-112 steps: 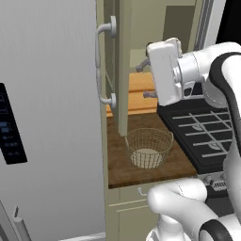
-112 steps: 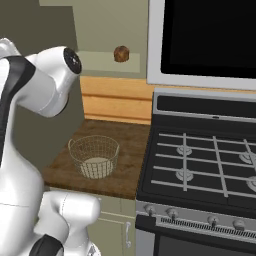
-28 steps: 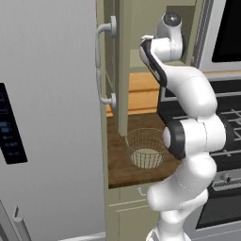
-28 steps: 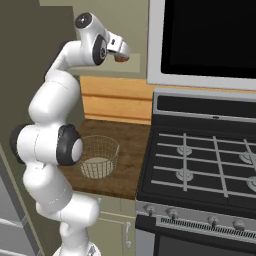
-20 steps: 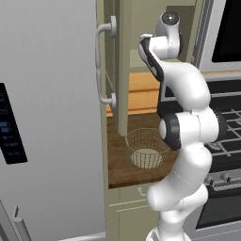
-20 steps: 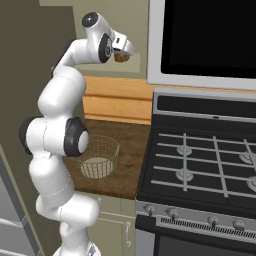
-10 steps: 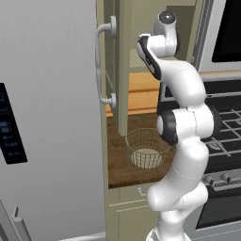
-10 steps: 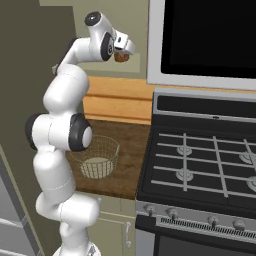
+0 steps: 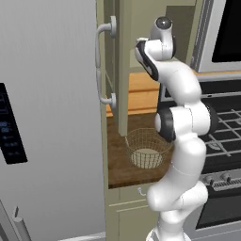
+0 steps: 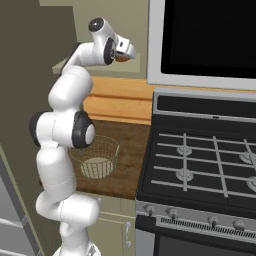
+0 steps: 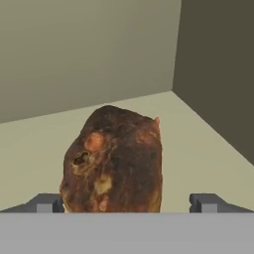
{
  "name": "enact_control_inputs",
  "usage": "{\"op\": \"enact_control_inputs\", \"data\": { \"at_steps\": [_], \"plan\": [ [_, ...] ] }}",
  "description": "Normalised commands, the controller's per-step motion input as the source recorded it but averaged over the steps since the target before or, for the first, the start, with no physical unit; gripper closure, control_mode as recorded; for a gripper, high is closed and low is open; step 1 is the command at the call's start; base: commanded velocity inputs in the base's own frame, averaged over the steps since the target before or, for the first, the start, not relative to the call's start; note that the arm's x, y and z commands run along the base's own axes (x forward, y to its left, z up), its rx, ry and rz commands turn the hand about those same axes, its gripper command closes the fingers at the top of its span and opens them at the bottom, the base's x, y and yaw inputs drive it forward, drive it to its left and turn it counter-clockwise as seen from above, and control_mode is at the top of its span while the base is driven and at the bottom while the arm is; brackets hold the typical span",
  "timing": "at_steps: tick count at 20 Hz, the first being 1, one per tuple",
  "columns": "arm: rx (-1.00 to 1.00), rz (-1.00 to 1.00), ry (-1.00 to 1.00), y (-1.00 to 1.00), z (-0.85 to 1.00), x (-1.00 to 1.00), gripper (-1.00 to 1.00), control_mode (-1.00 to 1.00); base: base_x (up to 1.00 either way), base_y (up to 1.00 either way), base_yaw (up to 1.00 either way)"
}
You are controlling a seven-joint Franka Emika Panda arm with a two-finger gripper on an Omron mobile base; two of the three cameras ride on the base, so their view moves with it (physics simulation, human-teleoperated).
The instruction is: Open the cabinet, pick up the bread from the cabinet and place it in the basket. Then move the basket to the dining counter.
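Between the two small dark fingertips of the pincer [image 11: 126, 202], which stand spread wide, the left one close up against it and the right one apart from it, sits the bread [image 11: 113, 161], a lumpy dark brown loaf with tan and orange patches. It rests on the pale green shelf floor [image 11: 208, 144] of the tall sage-green wall cabinet [image 9: 123, 66], whose panelled door with the curved silver bar handle [image 9: 100, 66] hangs open to the pincer's left. Beyond the loaf rise the cabinet's plain back wall and a darker side wall. Far below the pincer, the round basket [image 9: 148, 148] of thin tan wire mesh with a pale base stands on the short dark wood worktop [image 10: 127, 150], beside the black gas stove [image 10: 200, 165].
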Motion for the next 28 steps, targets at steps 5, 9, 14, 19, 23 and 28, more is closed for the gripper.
{"op": "enact_control_inputs", "data": {
  "at_steps": [5, 9, 14, 19, 23, 28],
  "plan": [
    [0.01, 0.0, 0.0, 0.0, -0.11, 0.29, -1.0, -1.0, 0.0, 0.0, 0.0],
    [0.0, 0.0, 0.0, 0.0, -0.1, 0.31, -1.0, -1.0, 0.0, 0.0, 0.0],
    [0.0, 0.0, 0.0, -0.02, -0.19, 0.07, 1.0, -1.0, 0.0, 0.0, 0.0],
    [0.0, 0.0, -0.05, -0.21, -0.19, -0.09, 1.0, -1.0, 0.0, 0.0, 0.0],
    [0.0, 0.0, -0.12, -0.29, -0.12, -0.7, 1.0, -1.0, 0.0, 0.0, 0.0],
    [0.0, 0.0, -0.09, -0.04, -0.03, -1.0, 1.0, -1.0, 0.0, 0.0, 0.0]
  ]
}}
